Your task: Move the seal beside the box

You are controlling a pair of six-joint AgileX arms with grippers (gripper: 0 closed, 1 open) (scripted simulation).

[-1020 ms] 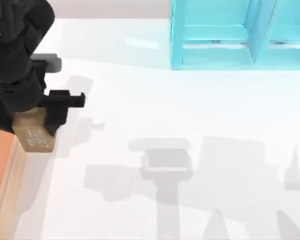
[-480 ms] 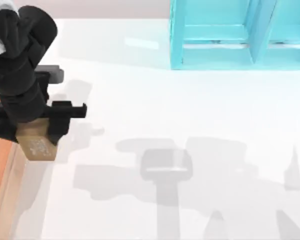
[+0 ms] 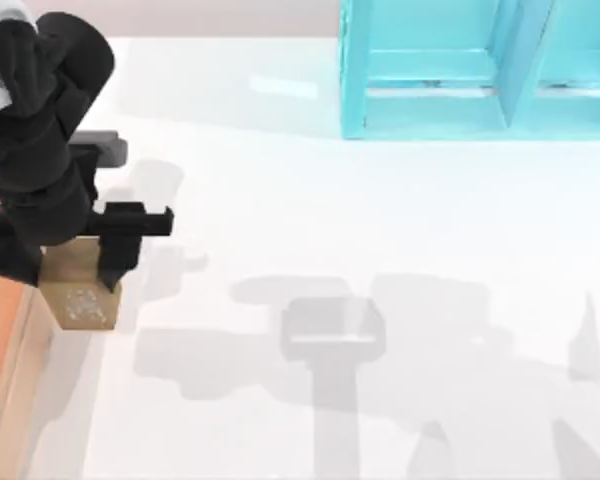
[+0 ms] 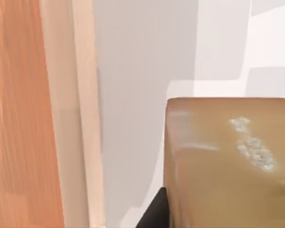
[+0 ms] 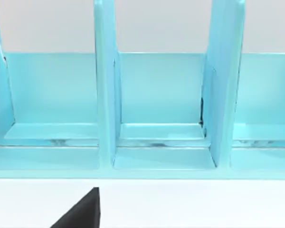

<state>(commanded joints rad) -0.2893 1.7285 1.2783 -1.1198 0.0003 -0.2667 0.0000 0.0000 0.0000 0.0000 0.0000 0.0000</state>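
The seal (image 3: 78,296) is a small tan wooden block with pale engraved marks on its upper face. My left gripper (image 3: 76,270) is shut on it at the table's left side. The seal hangs just right of the box (image 3: 2,340), whose pale rim and orange-brown floor run along the left edge. In the left wrist view the seal (image 4: 228,161) is close up, and a strip of white table separates it from the box rim (image 4: 71,118). I cannot tell whether the seal touches the table. A dark part of my right gripper (image 5: 80,211) faces the shelf.
A cyan blue shelf unit (image 3: 480,70) with upright dividers stands at the back right, and it also appears in the right wrist view as the shelf unit (image 5: 156,109). White tabletop with arm shadows spreads across the middle and right.
My left gripper has carried the seal a little toward the front of the table along the box's rim, and it looks lower. The shelf unit has not moved.
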